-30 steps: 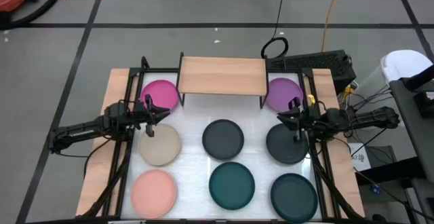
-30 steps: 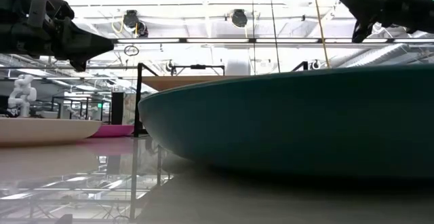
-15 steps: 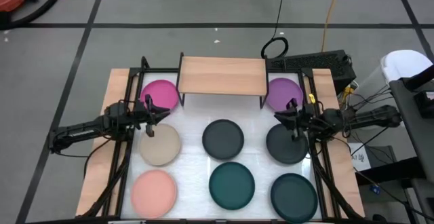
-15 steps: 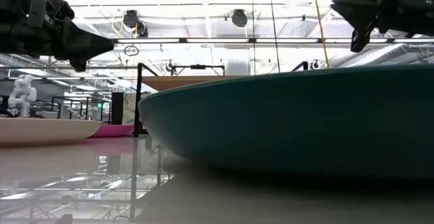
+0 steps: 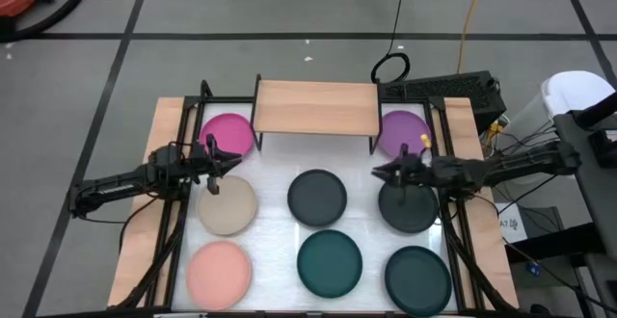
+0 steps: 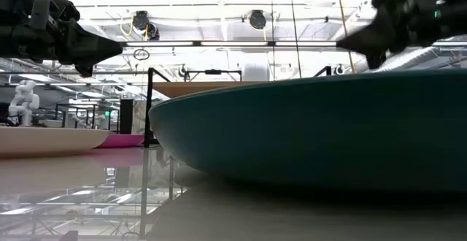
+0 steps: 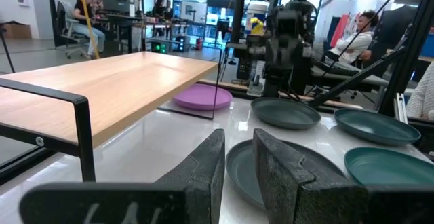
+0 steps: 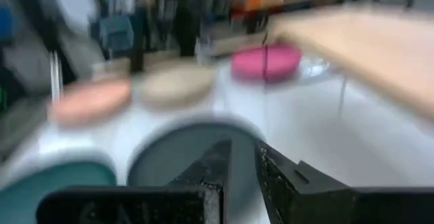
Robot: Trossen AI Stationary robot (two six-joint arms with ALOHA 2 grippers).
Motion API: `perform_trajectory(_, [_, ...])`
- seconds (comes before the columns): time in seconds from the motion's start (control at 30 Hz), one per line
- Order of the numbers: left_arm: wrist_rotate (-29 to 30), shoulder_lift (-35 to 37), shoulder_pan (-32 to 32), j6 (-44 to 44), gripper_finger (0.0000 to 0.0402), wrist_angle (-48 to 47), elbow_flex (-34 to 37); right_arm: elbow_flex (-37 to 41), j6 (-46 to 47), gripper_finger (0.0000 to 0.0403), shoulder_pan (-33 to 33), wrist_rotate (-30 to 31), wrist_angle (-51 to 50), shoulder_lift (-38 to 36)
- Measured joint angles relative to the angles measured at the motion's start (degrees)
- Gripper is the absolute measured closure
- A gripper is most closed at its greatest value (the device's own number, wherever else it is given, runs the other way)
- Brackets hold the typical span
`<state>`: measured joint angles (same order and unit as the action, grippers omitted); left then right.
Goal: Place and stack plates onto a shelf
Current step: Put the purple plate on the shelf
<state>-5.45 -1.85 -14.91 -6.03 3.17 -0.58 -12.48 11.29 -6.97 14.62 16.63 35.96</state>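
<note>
The light-wood shelf (image 5: 316,108) stands at the table's far middle. Eight plates lie flat on the white table: magenta (image 5: 228,133), purple (image 5: 403,130), beige (image 5: 228,205), salmon (image 5: 219,272), two charcoal (image 5: 317,195) (image 5: 407,210), two teal (image 5: 329,261) (image 5: 417,275). My left gripper (image 5: 234,159) hovers slightly open and empty between the magenta and beige plates. My right gripper (image 5: 377,172) hovers slightly open and empty over the far left rim of the right charcoal plate, pointing toward the table's left.
The shelf's black legs (image 5: 257,143) stand beside the magenta and purple plates. Black frame rails (image 5: 178,212) run along both table sides. In the low view the middle teal plate (image 6: 314,131) fills the foreground. People sit in the room beyond (image 7: 352,44).
My right gripper has gone toward the table's left, from over the right charcoal plate's far rim to its left rim, and a little down. The plates have stayed where they were.
</note>
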Motion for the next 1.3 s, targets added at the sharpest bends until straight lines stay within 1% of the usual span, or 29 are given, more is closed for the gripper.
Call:
perform_trajectory(0.13, [-0.01, 0.0, 0.0, 0.01, 0.032, -0.05, 0.0, -0.1, -2.18, 0.0355, -0.43, -1.63, 2.72, 6.73])
perform_trajectory(0.3, [0.0, -0.02, -0.01, 0.01, 0.032, -0.01, 0.0, -0.12, -2.66, 0.0355, -1.18, -5.98, 9.67, 15.98])
perform_trajectory(0.4, [-0.02, 0.0, 0.01, 0.0, 0.032, -0.02, 0.0, -0.18, -4.45, 0.035, -2.16, -5.88, 11.12, 20.95])
perform_trajectory(0.57, [-0.01, -0.01, 0.0, 0.0, 0.032, 0.01, 0.0, -0.27, -7.19, 0.032, -3.77, -5.78, 16.35, 26.93])
perform_trajectory(0.67, [-0.01, -0.01, -0.01, 0.01, 0.032, 0.01, 0.0, -3.68, -8.65, 0.0293, -4.84, -5.63, 15.12, 30.62])
perform_trajectory(0.73, [-0.01, 0.0, 0.0, 0.0, 0.032, 0.01, 0.0, -7.51, -8.98, 0.0276, -5.6, -4.78, 11.53, 33.59])
perform_trajectory(0.77, [-0.01, -0.02, -0.01, 0.01, 0.032, 0.01, 0.0, -9.73, -8.96, 0.0268, -6.04, -3.3, 9.39, 35.22])
perform_trajectory(0.83, [0.0, 0.0, -0.01, -0.01, 0.032, 0.01, 0.0, -13.56, -8.79, 0.0257, -6.63, 0.35, 3.59, 37.29])
perform_trajectory(0.93, [-0.01, -0.01, -0.01, 0.0, 0.032, 0.03, 0.0, -17.96, -6.28, 0.0251, -6.7, 6.38, -6.79, 38.2])
perform_trajectory(1.03, [-0.01, -0.02, 0.0, -0.01, 0.032, 0.02, 0.0, -19.4, -2.45, 0.0255, -6.48, 12.29, -18.85, 36.31])
perform_trajectory(1.1, [-0.02, 0.0, 0.0, -0.01, 0.032, 0.0, 0.0, -19.53, 0.28, 0.026, -6.27, 14.72, -25.92, 33.93])
perform_trajectory(1.2, [-0.01, 0.0, -0.01, 0.0, 0.032, 0.05, 0.0, -19.6, 6.75, 0.0268, -5.12, 18.81, -36.03, 29.8])
perform_trajectory(1.3, [-0.02, 0.0, 0.01, 0.01, 0.032, 0.03, 0.0, -19.59, 13.59, 0.0272, -3.37, 21.87, -43.81, 26.37])
